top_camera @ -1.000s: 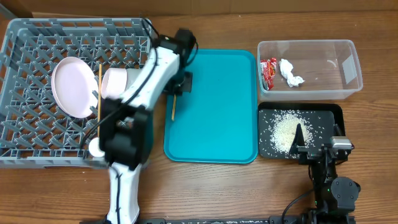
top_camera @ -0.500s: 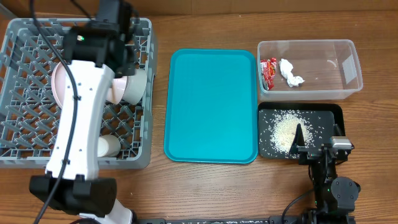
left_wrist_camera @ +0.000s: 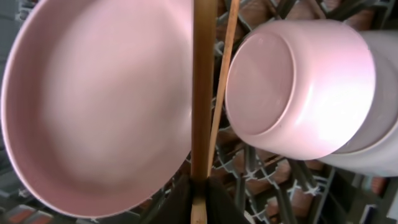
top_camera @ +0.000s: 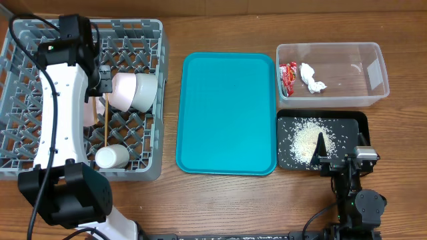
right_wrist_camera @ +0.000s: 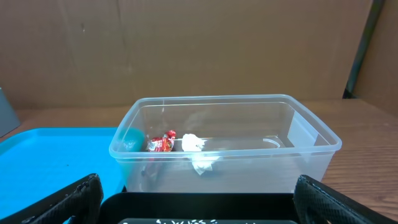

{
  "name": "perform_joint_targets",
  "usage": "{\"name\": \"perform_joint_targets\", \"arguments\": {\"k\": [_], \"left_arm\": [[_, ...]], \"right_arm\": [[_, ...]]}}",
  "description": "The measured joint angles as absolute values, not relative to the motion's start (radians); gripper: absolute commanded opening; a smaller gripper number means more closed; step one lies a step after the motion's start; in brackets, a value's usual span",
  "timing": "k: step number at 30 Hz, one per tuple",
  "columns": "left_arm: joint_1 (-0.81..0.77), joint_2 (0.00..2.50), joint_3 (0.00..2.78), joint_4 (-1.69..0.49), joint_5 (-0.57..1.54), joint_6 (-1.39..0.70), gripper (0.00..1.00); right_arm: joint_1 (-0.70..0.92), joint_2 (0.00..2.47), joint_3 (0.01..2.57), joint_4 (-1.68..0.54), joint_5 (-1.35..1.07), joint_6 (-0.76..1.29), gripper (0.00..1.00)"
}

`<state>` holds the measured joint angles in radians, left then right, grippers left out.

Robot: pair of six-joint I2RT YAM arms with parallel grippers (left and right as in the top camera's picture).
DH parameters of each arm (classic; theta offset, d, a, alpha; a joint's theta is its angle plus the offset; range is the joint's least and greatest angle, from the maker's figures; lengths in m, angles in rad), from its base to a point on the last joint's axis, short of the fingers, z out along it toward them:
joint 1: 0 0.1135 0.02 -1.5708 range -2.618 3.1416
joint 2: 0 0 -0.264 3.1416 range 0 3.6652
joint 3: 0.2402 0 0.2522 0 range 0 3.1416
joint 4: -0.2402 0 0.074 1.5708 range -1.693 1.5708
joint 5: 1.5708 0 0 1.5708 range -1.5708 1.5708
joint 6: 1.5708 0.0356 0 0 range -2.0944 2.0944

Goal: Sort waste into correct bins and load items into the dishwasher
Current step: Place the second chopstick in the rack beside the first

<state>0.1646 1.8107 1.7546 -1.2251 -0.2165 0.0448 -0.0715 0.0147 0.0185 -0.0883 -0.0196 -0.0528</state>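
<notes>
The left tool [left_wrist_camera: 199, 190] pinches a light, stiff, probably swivel-prone wooden chopstick [left_wrist_camera: 202, 87] near its middle, overhead frame's upper left; the right tool [right_wrist_camera: 199, 199] gapes empty.

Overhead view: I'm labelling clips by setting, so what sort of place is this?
Likely a robot lab bench staged as kitchen clean-up, not a real kitchen: a wooden table, a grey dish rack standing in for a dishwasher, and brown board walls behind the clear tub.

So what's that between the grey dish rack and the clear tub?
A teal tray with nothing on it; the overhead view shows it.
</notes>
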Motion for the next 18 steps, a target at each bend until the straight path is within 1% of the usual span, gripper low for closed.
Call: {"name": "perform_joint_targets", "arguments": {"k": [2,3,4,8,13,18], "left_arm": [[0.184,1.811,1.745,-1.213,-0.197,0.072,0.38],[0.192,1.811,1.742,-1.211,-0.191,0.081,0.95],[0.195,1.811,1.741,-1.210,-0.186,0.086,1.00],[0.205,1.811,1.740,-1.214,-0.149,0.107,1.00],[0.202,1.811,1.758,-1.288,-0.061,0.104,1.00],[0.151,1.753,1.823,-1.301,-0.001,0.104,1.00]], "right_arm": [[-0.072,0.015,0.019,-0.089,-0.019,-0.052,1.00],[-0.072,0.015,0.019,-0.089,-0.020,-0.052,1.00],[-0.072,0.015,0.019,-0.089,-0.019,-0.053,1.00],[-0.072,0.015,0.019,-0.089,-0.020,-0.052,1.00],[-0.072,0.015,0.019,-0.089,-0.020,-0.052,1.00],[-0.072,0.015,0.019,-0.089,-0.020,-0.053,1.00]]}}
